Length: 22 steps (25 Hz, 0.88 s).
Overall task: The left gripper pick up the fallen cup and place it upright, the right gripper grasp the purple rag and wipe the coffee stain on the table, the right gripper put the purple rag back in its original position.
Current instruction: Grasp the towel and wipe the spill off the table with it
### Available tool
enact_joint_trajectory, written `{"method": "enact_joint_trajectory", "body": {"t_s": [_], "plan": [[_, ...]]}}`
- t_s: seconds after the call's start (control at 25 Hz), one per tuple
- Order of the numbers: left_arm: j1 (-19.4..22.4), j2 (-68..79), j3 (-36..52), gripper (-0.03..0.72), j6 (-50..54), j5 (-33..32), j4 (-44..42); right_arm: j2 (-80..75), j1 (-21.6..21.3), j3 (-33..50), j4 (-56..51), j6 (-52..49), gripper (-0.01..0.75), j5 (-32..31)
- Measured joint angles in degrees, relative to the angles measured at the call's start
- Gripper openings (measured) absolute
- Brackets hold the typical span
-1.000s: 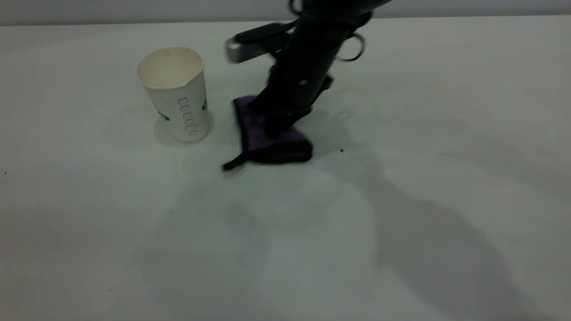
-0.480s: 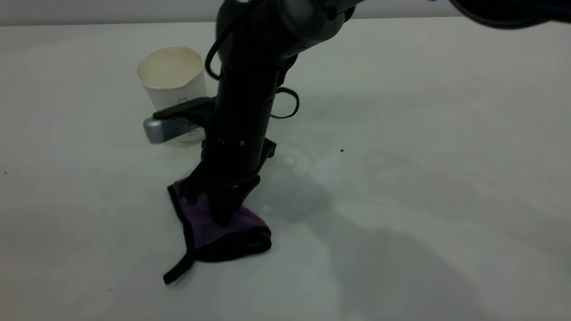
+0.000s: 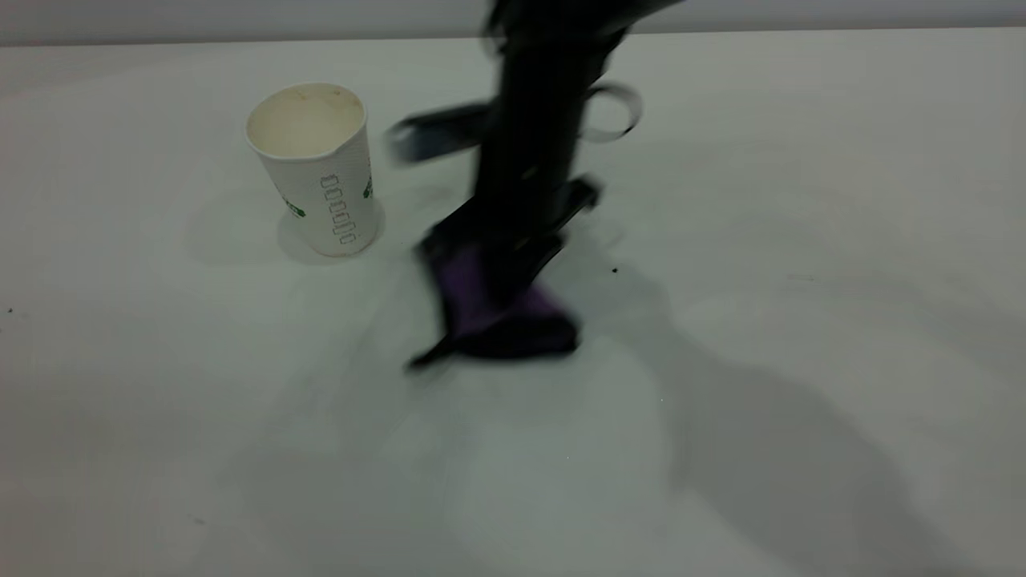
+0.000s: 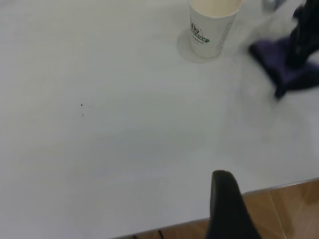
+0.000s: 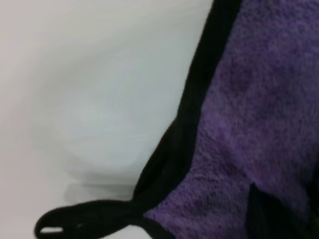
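The white ribbed cup (image 3: 314,172) stands upright on the table (image 3: 801,240), mouth up; it also shows in the left wrist view (image 4: 212,27). My right gripper (image 3: 503,292) is shut on the purple rag (image 3: 489,316) and presses it on the table to the right of the cup and a little nearer the camera. The right wrist view shows the rag (image 5: 249,124) close up, with its black loop tab (image 5: 84,221) and a dark fingertip (image 5: 266,214). No coffee stain shows. Only one finger (image 4: 224,204) of the left gripper shows, over the table's edge.
A tiny dark speck (image 3: 614,271) lies right of the rag. The left wrist view shows the table's edge (image 4: 269,188) with brown floor beyond it. The right arm casts a broad shadow (image 3: 761,449) over the table's front right.
The right gripper dragged the rag from beside the cup toward the front left, then swept it back to the right and farther away. The cup has not moved.
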<state>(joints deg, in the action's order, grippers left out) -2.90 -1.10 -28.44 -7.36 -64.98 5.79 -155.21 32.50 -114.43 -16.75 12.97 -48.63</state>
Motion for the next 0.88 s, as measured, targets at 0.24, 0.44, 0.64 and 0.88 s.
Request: {"method": "enact_joint_trajectory", "body": {"t_s": [0.24,0.44,0.64,0.88], "plan": [[0.0,0.0,0.0,0.501,0.0,0.0,0.0,-0.1,-10.3,-2.1,6.0,-1.9,0.053,-0.4],[0.0,0.0,0.0,0.501,0.0,0.0,0.0,-0.2,-14.8,-2.2,2.6,-1.7,0.056,-3.1],[0.0,0.0,0.0,0.501,0.0,0.0,0.0,-0.6,-12.7,-2.2,-3.2,0.8,0.057,-2.9],[0.0,0.0,0.0,0.501,0.0,0.0,0.0,-1.1,-4.0,-2.2,-7.9,2.8,0.059,-2.2]]}}
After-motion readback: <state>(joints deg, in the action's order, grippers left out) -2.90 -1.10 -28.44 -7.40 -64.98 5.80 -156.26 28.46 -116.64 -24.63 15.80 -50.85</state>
